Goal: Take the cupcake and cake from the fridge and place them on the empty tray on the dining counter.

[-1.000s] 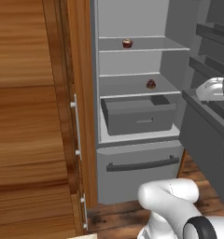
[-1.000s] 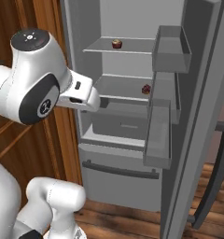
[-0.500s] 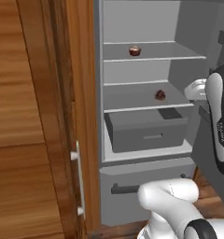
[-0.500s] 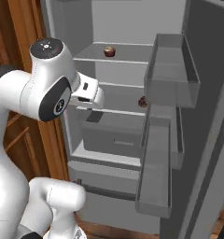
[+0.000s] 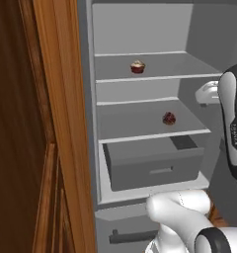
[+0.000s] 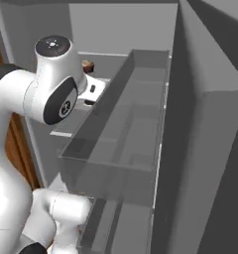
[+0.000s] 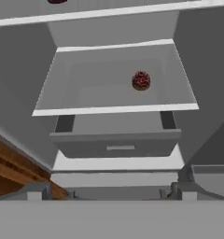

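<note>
You won't find any readable text here. The arm link (image 5: 234,129) in the left base view carries a small line of light lettering along its side, too small and blurred to make out. The round joint cap (image 6: 66,106) in the right base view bears a small emblem, not legible as letters. No labels, brands or numbers can be read on the fridge (image 5: 140,29) shelves, walls or drawer (image 7: 116,142).
</note>
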{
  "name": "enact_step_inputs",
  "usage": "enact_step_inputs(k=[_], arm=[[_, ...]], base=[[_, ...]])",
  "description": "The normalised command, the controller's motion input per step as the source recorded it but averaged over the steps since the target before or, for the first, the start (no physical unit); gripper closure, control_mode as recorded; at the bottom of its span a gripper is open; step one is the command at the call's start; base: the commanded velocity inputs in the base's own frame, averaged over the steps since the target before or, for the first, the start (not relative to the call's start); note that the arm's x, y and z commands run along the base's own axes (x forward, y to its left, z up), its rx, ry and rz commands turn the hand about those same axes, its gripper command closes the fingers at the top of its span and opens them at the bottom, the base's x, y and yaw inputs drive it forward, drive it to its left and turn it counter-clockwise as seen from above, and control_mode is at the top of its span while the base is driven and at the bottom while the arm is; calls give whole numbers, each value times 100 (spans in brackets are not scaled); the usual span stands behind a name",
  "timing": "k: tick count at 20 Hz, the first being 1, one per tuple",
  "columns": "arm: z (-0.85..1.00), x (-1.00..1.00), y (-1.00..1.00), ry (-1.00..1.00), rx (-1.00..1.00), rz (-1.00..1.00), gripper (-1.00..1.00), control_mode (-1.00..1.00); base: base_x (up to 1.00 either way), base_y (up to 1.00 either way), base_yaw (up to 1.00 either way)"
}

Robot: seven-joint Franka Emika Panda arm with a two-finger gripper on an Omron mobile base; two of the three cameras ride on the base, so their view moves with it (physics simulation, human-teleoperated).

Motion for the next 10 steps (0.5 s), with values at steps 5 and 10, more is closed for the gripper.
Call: enact_step_inputs(k=[5, 10], arm=[[0, 0, 0, 0, 0, 0, -100, 100], [0, 0, 0, 0, 0, 0, -100, 100]], base=[[94, 46, -2], [80, 81, 6]])
